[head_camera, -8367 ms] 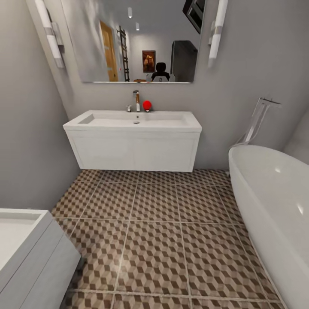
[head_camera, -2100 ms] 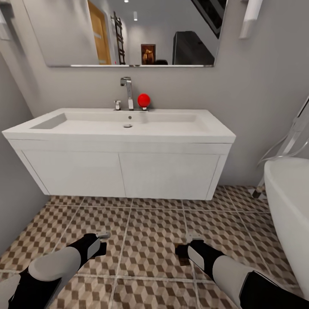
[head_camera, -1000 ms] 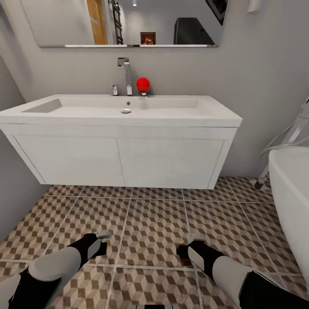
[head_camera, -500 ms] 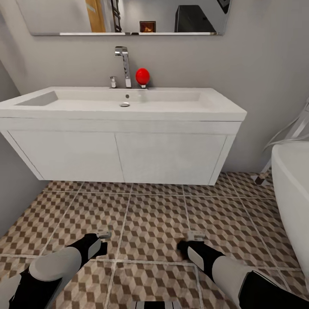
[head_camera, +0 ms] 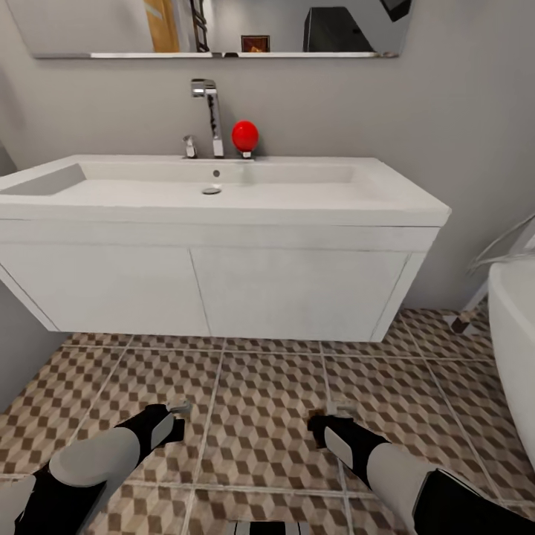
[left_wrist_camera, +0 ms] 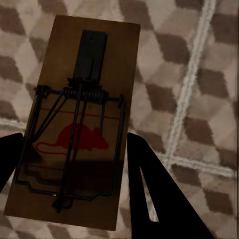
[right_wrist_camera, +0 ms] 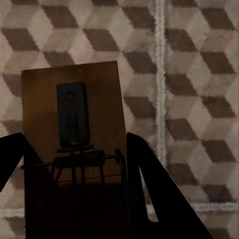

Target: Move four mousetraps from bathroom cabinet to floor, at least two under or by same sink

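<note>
Left gripper point(left_wrist_camera: 74, 164): the jaws are clamped on one mousetrap point(left_wrist_camera: 79, 124), a brown board held between the two dark fingers point(left_wrist_camera: 154, 194). The left wrist view resolves the wire spring, the black bait plate and a red mouse print on the board. In the head view the same gripper point(head_camera: 177, 411) appears only as a dark tip at the near left, and the trap it holds shows as a small pale edge; no detail can be read there.

Right gripper point(right_wrist_camera: 74, 184): the jaws are clamped on a second mousetrap point(right_wrist_camera: 74, 124), board upright between the fingers, black plate and wire spring visible. Its lower part lies in shadow, so a print, if any, cannot be made out. In the head view this gripper point(head_camera: 336, 416) sits at the near right, above the tiles.

Count: two mousetraps visible, one per gripper. Both are held above the bathroom floor point(head_camera: 267, 401), neither resting on it.

Beyond the grippers, the head view shows what the wrist views do not: one white wall-hung sink unit point(head_camera: 215, 290) at the far side, one chrome tap point(head_camera: 212, 111), one red ball point(head_camera: 244, 136) just right of the tap, one mirror point(head_camera: 215, 30) above, and the rim of one white bathtub point(head_camera: 516, 342) at the right.
</note>
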